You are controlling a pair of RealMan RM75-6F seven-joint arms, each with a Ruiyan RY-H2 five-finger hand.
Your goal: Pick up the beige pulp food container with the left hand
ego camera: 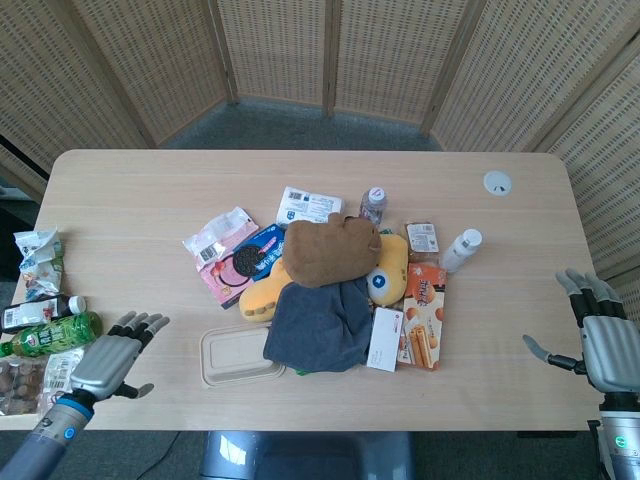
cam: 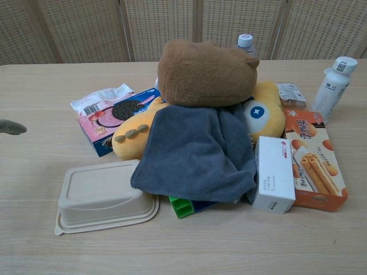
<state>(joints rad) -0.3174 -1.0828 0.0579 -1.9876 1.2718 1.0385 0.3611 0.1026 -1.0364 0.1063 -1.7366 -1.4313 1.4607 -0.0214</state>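
Left robot hand [ego camera: 112, 355] is hovering over the near left part of the table [ego camera: 150, 190] in the head view, fingers spread apart and holding nothing, well to the left of the beige pulp food container [ego camera: 241, 355]. That container is sitting closed on the table near the front edge, with a grey towel [ego camera: 320, 325] just overlapping its right end. Right robot hand [ego camera: 603, 340] is hanging off the table's right side, fingers likewise apart and empty. Behind the towel a brown plush [ego camera: 330, 250] is lying on a yellow plush [ego camera: 385, 268], with a blue cookie pack [ego camera: 252, 255] and a pink snack bag [ego camera: 218, 245] to their left, and a white box [ego camera: 386, 338] and an orange biscuit box [ego camera: 425, 315] to their right. A green bottle [ego camera: 50, 335] is lying at the table's left edge. In the chest view, only a grey fingertip of the left robot hand [cam: 11, 127] is showing at the left border, apart from the beige pulp food container [cam: 103, 195], which is resting front left with the grey towel [cam: 195, 154] draping over its back right corner. A white bottle [cam: 332, 86] is standing upright far right, behind the orange biscuit box [cam: 314, 166].
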